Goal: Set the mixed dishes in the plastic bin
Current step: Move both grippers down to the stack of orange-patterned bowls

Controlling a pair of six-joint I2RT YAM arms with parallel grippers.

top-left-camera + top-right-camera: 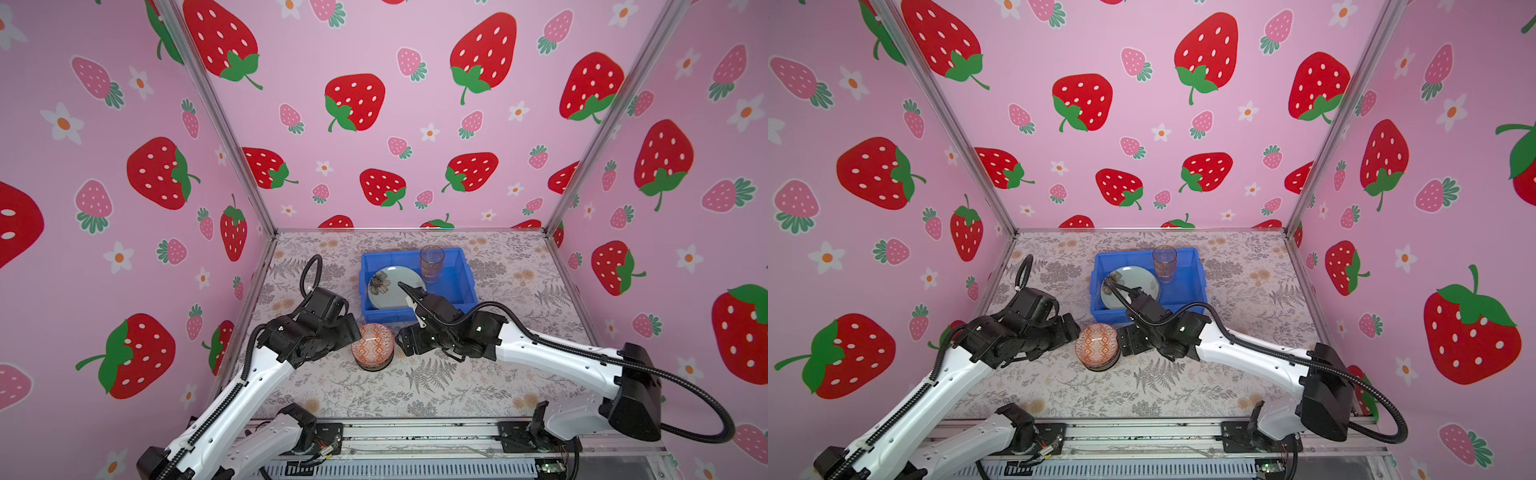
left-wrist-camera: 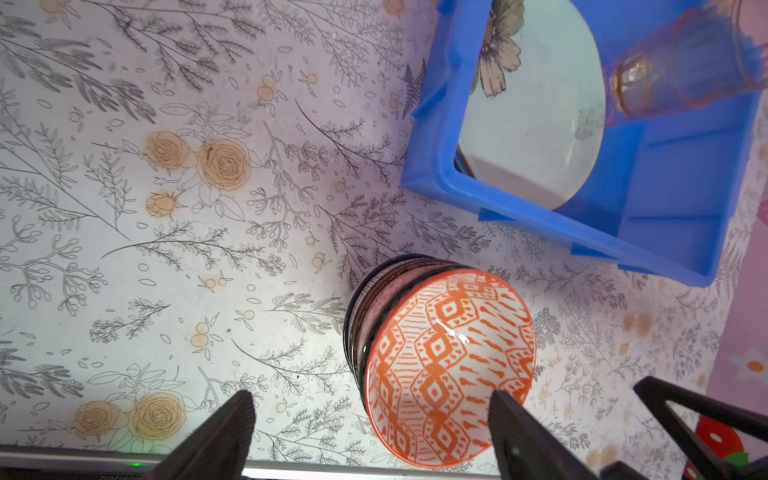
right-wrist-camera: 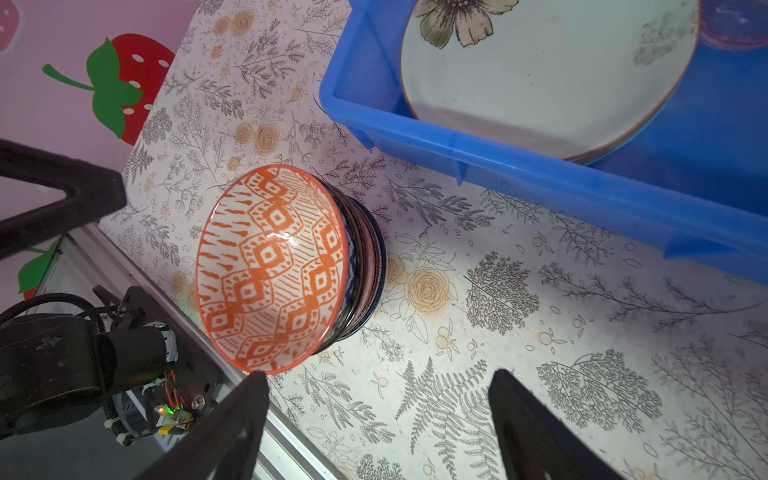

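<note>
Two arms reach in from the near rail, the left arm (image 1: pixel 257 374) and the right arm (image 1: pixel 540 353), meeting around one stack of bowls (image 1: pixel 372 349) on the floral surface (image 1: pixel 498 374). An orange-patterned bowl (image 1: pixel 372 343) sits on top. Several darker rims show below it, at least three, though the exact number cannot be told.

The left claw (image 2: pixel 370 401) is released with its fingers spread wide. It sits just beside the stack on the left and grasps nothing. The right claw (image 3: pixel 378 374) is likewise spread and empty, just beside the stack on the right.

Behind the stack lies one blue plastic bin (image 1: pixel 451 282). It holds one pale green plate (image 1: pixel 386 295) with a dark flower, and a second rim shows under that plate. One clear pinkish tumbler (image 1: pixel 431 264) stands upright beside the plate, toward the bin's far side.
</note>
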